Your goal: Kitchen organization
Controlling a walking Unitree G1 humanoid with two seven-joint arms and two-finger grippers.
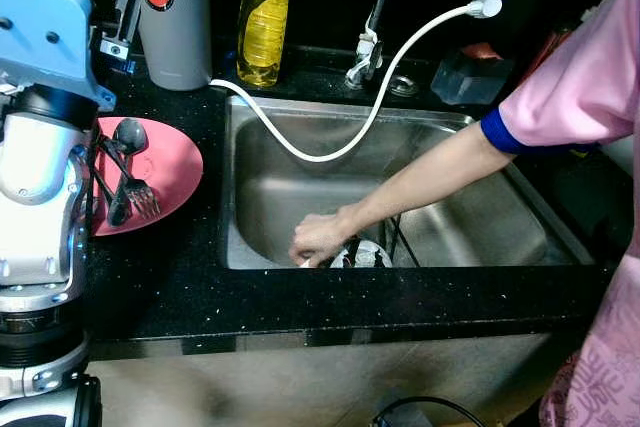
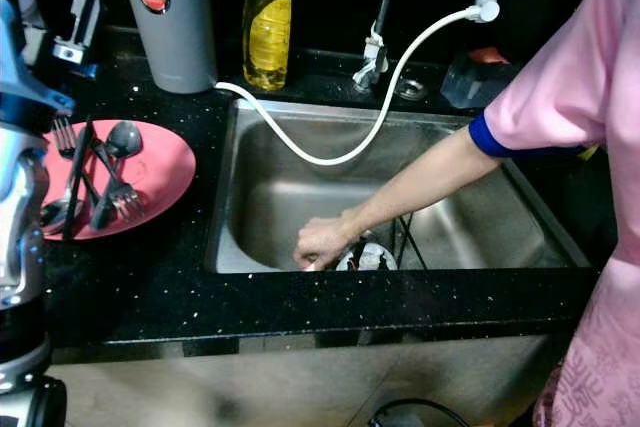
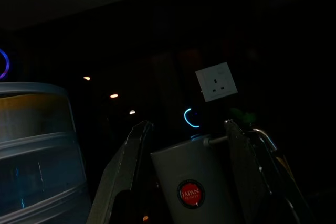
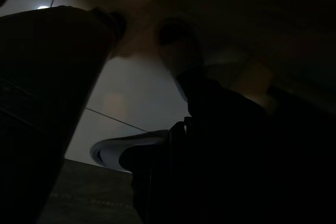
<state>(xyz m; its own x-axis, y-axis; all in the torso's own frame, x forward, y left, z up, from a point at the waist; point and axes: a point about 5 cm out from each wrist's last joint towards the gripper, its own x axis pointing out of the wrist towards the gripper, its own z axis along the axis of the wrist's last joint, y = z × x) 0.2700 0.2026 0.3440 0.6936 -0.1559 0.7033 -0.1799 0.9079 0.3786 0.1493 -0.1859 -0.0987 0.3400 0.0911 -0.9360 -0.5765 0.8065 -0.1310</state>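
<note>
fork (image 2: 112,185) tines toward counter edge

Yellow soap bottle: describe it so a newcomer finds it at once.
Start at the steel sink in the black counter. Behind its back-left corner stands the yellow soap bottle, between the grey canister and the faucet. It is the only clear, yellow-filled container there.

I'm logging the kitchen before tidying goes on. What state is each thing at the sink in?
Pink plate: on the counter, holding cutlery.
Forks and spoon: lying on the plate.
Sink: no standing water visible.
White hose: draped into the sink.
Person's hand: reaching to the sink bottom.
Soap bottle: upright, behind the sink.
Left gripper: open, facing the grey canister.
</note>
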